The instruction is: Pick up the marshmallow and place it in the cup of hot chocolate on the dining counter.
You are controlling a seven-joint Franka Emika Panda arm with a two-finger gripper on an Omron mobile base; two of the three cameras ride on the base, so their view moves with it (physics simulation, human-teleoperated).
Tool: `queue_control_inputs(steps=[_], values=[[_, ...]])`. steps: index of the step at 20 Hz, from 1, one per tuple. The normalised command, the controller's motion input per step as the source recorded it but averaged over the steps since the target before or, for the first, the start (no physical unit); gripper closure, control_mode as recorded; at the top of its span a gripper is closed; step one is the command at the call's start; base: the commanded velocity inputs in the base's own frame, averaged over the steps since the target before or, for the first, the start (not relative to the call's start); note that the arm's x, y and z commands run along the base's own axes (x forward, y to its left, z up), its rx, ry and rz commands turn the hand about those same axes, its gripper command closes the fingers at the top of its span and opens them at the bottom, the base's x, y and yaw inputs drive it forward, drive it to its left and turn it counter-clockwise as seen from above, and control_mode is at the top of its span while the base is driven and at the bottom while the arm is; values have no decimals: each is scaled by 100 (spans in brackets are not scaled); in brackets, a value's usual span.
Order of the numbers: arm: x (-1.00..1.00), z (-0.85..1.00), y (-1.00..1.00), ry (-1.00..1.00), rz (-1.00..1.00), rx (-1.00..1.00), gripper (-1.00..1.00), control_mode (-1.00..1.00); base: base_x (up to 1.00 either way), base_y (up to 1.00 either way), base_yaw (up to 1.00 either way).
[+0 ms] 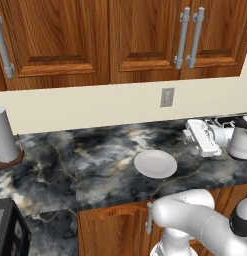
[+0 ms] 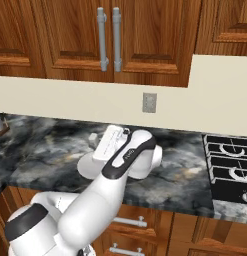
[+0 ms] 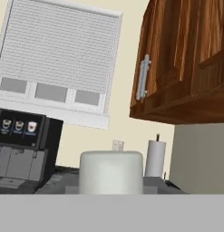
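The marshmallow looms large at 6 o'clock in the hand view, a white block right in front of the camera; whether the gripper clasps it I cannot tell — the fingertips are hidden. In the left base view the hand hangs over the marbled counter, at 3 o'clock of the white plate. A paper-towel roll stands far off at 9 o'clock.
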Motion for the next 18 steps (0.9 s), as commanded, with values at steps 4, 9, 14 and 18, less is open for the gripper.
queue_control_inputs(steps=[4,9,14,18], values=[[-26,12,13,-12,1,-1,100,-100,0,0,0],[-24,0,19,-2,1,0,100,-100,0,0,0],[-16,1,19,0,0,0,100,-100,0,0,0],[-23,10,24,-6,4,-1,100,-100,0,0,0]])
